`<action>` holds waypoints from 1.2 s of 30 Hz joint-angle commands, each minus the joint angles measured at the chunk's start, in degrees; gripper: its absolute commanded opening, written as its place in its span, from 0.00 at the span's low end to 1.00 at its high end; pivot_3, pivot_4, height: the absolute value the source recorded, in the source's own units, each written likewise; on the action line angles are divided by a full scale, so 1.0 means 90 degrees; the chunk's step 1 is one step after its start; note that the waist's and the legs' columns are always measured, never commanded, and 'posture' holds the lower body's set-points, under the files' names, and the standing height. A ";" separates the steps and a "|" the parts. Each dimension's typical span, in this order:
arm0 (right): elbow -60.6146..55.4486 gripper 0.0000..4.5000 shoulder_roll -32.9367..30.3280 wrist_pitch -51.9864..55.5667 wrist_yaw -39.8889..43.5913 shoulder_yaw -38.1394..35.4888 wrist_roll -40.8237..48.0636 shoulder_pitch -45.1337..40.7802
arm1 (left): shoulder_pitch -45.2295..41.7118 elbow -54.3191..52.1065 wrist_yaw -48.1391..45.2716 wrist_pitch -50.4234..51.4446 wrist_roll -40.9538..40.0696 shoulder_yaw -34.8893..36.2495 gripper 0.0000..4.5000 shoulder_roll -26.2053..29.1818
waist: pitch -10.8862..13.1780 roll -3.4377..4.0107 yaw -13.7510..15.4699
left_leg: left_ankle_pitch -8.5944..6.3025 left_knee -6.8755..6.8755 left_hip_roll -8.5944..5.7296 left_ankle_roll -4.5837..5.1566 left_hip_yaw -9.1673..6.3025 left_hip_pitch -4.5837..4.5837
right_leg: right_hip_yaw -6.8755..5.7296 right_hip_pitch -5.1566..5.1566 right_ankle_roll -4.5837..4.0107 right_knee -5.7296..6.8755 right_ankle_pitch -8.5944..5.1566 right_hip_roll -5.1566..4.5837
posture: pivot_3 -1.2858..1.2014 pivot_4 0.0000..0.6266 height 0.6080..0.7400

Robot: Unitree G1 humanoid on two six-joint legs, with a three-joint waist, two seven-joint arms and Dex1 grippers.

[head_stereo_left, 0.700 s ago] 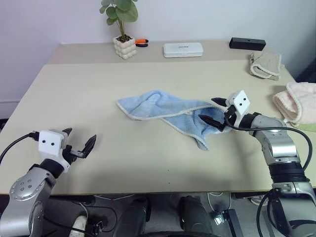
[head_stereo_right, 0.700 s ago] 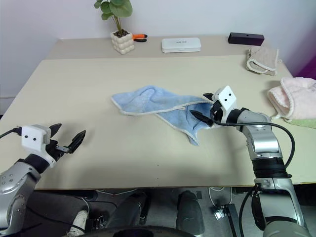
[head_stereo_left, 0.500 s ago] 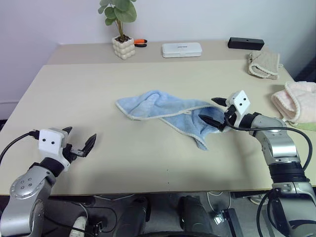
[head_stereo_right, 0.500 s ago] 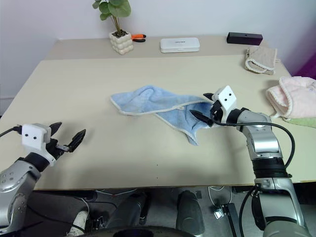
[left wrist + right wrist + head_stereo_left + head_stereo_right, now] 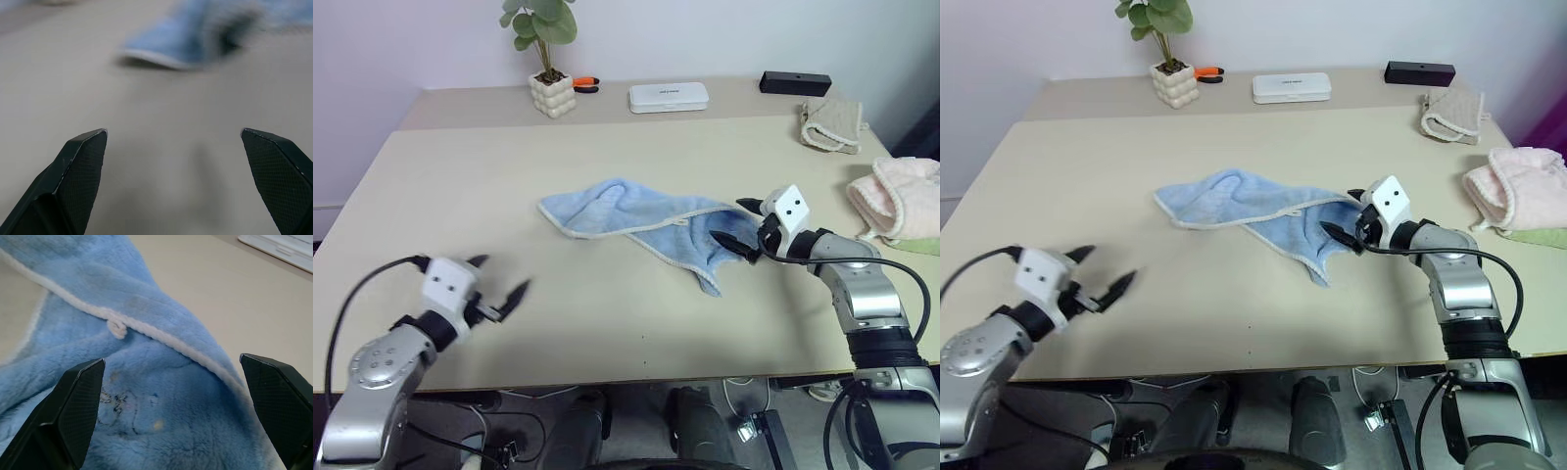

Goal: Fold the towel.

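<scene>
Seeing a pink towel (image 5: pixel 901 199) at three o'clock, we hold both grippers (image 5: pixel 497 293) (image 5: pixel 741 228) spread around nothing, the towel (image 5: pixel 636 228) rumpled, unfolded.

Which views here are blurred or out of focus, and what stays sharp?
Left wrist view: the towel and table are smeared, while the fingers stay crisp. Left eye view: the left gripper is motion-blurred; the right gripper and plant are sharp. Right wrist view: towel pile and white loop tag are in focus.

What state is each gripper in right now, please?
Left gripper: open, empty, over the table.
Right gripper: open, at the towel, gripping nothing.
</scene>
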 commanded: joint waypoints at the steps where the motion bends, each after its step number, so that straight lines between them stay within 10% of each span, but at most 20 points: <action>1: -0.0246 1.00 -0.0018 0.0040 0.0054 -0.0092 0.0116 -0.0028 | -0.0212 -0.0431 -0.0130 -0.0200 0.0328 -0.0289 0.99 0.0282 | 0.0000 -0.0001 0.0032 | 0.0000 0.0002 0.0000 0.0000 0.0000 0.0000 | 0.0000 0.0000 -0.0001 0.0000 0.0001 0.0002 | 0.52 0.24 1.00; 7: -0.0770 1.00 0.0199 0.0133 -0.0295 -0.0089 0.0069 0.0259 | -0.0873 0.0441 -0.0041 -0.0924 0.1699 -0.0806 0.99 0.0946 | 0.0001 0.0004 0.0112 | 0.0000 -0.0008 0.0008 0.0000 0.0009 0.0001 | 0.0006 -0.0015 -0.0003 0.0003 0.0005 0.0011 | 0.52 0.24 1.00; 22: -0.2049 1.00 0.0250 0.0647 -0.0977 -0.0532 0.0283 0.1059 | -0.4520 0.4527 -0.0040 -0.4316 0.3854 -0.3175 0.99 0.0243 | 0.0003 0.0002 0.0129 | 0.0002 0.0004 0.0001 -0.0001 0.0023 -0.0003 | 0.0028 -0.0021 0.0025 0.0001 0.0026 0.0013 | 0.52 0.24 1.00; 25: -0.2288 1.00 0.0259 0.0720 -0.1087 -0.0569 0.0305 0.1244 | -0.4699 0.4919 0.0055 -0.4689 0.3965 -0.3190 0.80 0.0242 | 0.0003 0.0002 0.0069 | 0.0001 0.0001 0.0001 0.0000 0.0033 0.0000 | 0.0042 -0.0023 0.0026 -0.0001 0.0026 0.0013 | 0.52 0.24 1.00; 32: -0.2536 1.00 0.0104 0.0836 -0.1133 -0.0737 0.0331 0.1524 | -0.4604 0.4949 -0.0114 -0.5000 0.3658 -0.3041 0.01 0.0198 | 0.0003 0.0002 0.0081 | 0.0001 0.0003 0.0001 0.0002 0.0037 -0.0001 | 0.0048 -0.0027 0.0032 0.0001 0.0030 0.0013 | 0.52 0.24 1.00; 36: -0.2341 1.00 -0.0293 0.0951 -0.0967 -0.0785 0.0276 0.1245 | -0.4363 0.4643 0.0109 -0.4622 0.3545 -0.2657 0.00 0.0213 | 0.0003 0.0002 0.0077 | 0.0001 0.0004 0.0001 0.0002 0.0041 0.0000 | 0.0052 -0.0027 0.0035 0.0002 0.0032 0.0014 | 0.52 0.24 1.00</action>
